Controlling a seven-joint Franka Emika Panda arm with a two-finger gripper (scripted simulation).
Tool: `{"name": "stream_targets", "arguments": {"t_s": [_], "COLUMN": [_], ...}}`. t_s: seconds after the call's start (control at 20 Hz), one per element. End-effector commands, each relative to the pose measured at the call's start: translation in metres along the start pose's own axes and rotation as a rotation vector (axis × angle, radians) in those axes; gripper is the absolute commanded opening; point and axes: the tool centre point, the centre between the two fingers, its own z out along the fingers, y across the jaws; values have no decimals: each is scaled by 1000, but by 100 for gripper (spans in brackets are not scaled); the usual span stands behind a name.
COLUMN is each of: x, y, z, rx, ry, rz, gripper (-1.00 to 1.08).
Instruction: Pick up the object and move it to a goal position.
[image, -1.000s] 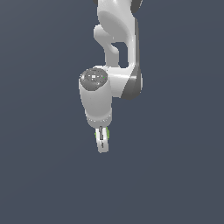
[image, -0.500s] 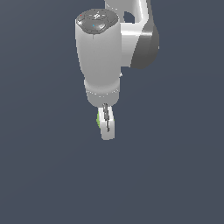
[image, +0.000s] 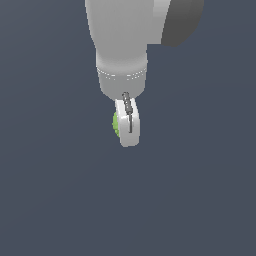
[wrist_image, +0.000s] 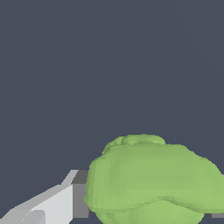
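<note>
Where the arm (image: 122, 45) fills the upper part of the exterior view, you see its white cylindrical wrist pointing down at you, a grey joint cover (image: 182, 20) showing at the exterior view's upper right. Below the wrist hangs the gripper (image: 127, 125), seen nearly edge-on, so that one white finger (image: 129, 131) covers most of what lies behind it; a thin dark slot and a small ribbed grey part run down its near face. Look to the exterior view's left edge of that finger: a sliver of the object (image: 115, 124) — lime-green and rounded — shows there, touching the finger and level with its middle. In the wrist view the same object (wrist_image: 153, 183) looms large and lumpy, a smaller bump on its crown, with one finger's grey pad (wrist_image: 80, 197) pressed flush against its side and a scrap of a second grey pad (wrist_image: 217, 215) just visible at its opposite side. Your gripper is thus spread wide around the object, which sits between the pads. Behind everything lies a plain, uniform dark blue-grey ground (image: 55, 200) — no edge, shadow or contact line on it tells you whether the object hangs clear of any surface.
</note>
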Motion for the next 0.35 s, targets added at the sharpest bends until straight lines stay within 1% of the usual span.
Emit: {"name": "stream_targets", "arguments": {"t_s": [0.0, 0.3], "x": [-2, -3], "y": [-1, -3], "z": [-9, -15], "rx": [-1, -1], "ry": [0, -1], "rz": [0, -1], "gripper": [-100, -100]}}
